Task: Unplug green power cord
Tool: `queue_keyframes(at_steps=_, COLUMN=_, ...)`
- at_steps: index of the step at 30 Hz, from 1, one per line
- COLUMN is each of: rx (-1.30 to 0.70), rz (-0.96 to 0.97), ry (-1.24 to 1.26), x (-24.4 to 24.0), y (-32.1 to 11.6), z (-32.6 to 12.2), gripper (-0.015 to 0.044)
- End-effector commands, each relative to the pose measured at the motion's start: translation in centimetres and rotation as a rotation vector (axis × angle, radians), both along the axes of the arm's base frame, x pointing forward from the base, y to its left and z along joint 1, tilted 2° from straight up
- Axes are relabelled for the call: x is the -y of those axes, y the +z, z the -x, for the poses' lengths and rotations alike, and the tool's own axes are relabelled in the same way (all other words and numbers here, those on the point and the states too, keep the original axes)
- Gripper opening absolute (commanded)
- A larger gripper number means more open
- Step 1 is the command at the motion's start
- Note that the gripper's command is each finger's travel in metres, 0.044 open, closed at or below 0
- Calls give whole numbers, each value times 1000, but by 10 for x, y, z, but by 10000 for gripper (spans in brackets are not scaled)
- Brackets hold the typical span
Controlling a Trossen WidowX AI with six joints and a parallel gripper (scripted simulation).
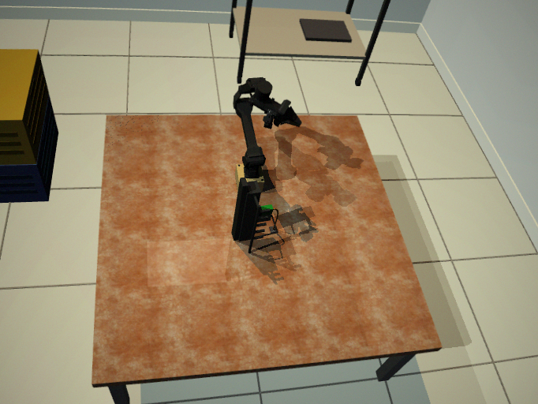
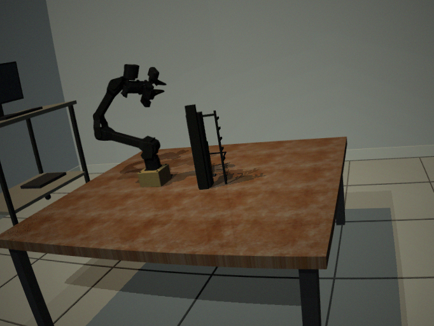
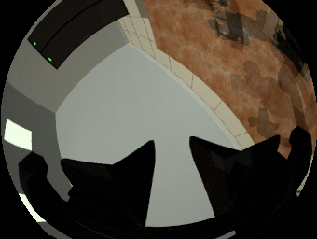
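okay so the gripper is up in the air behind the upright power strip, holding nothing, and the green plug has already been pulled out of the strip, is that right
Not quite. The green plug is still seated in the upright power strip, as the top view shows. The rest holds: the gripper is up in the air behind the strip, with nothing between its fingers in the wrist view.

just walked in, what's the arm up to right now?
Not much contact yet. The arm is reared up near the table's back edge with its pincer in the air, partly open and holding nothing. The power strip stands upright on the table in front of the arm's base, and the green plug looks seated in it, near the top, with the cord running down beside it. The pincer is well clear of plug, cord and strip, so the unplugging has not begun.
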State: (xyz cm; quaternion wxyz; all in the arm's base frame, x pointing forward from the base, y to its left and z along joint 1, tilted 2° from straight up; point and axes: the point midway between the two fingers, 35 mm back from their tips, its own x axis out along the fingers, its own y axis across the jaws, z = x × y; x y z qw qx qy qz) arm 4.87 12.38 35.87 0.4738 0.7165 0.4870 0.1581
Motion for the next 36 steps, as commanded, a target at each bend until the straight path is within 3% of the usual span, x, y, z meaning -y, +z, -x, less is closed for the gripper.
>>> queue_keyframes(at_steps=1, rx=279, rz=424, ry=98, x=3, y=-24, z=-68, gripper=160)
queue_keyframes(at_steps=12, rx=599, rz=928, ry=428, x=9, y=-71, z=-132, gripper=160)
queue_keyframes(at_steps=22, rx=870, rz=1266, ry=941, x=18, y=-122, z=-174, gripper=160)
queue_keyframes(at_steps=29, rx=1065, rz=1366, ry=1413, x=27, y=-161, z=-195, gripper=160)
queue_keyframes(at_steps=36, rx=1269, rz=1287, ry=1947, x=37, y=-201, z=-210, gripper=160)
